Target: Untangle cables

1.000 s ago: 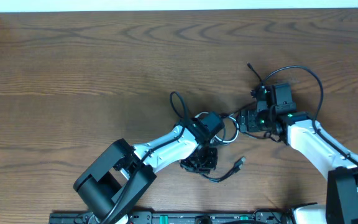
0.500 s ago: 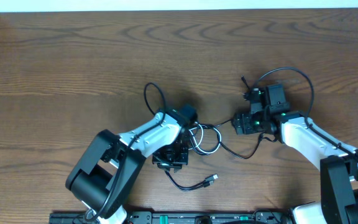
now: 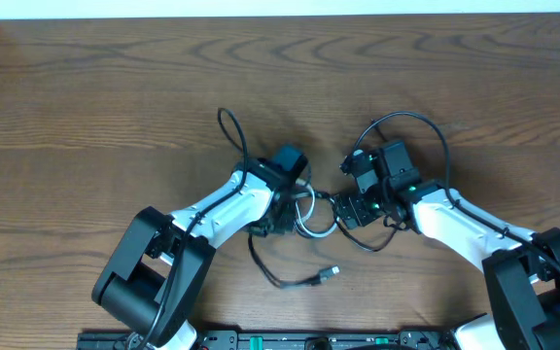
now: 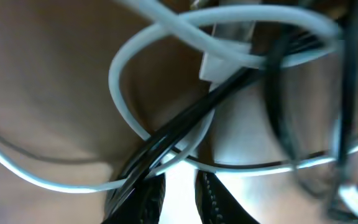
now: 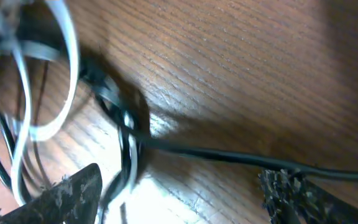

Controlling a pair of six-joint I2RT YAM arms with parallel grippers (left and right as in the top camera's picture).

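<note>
L gripper (image 3: 278, 216) is held low over the table (image 3: 115, 97), pushed into the L side of the tangle. In the L wrist view its fingers (image 4: 143, 200) are seen only a narrow slit apart, w/ a few black strands run down against one of them. Whether anything is actually pinched can't be told, as the pic is too blurred. Just ahead of that gripper the white cable (image 4: 118, 74) is wound in overlapping loops, and the black cable (image 3: 295, 285) is threaded across and through them. From beneath the L gripper a slack tail of the black cable is led back toward the arm bases, then off to the gripper's R. It ends in a small plug (image 3: 330, 273), which is lying loose on the table. The knot itself is found btwn the two grippers, which are near each other. R gripper (image 3: 351, 208) is set at the R side of the tangle, w/ its jaws spread wide and nothing grasped. In the R wrist view one black strand is stretched across just ahead of its fingertips (image 5: 73, 193); contact w/ them can't be judged. The white loops are seen further ahead of the R gripper, off to one side.
</note>
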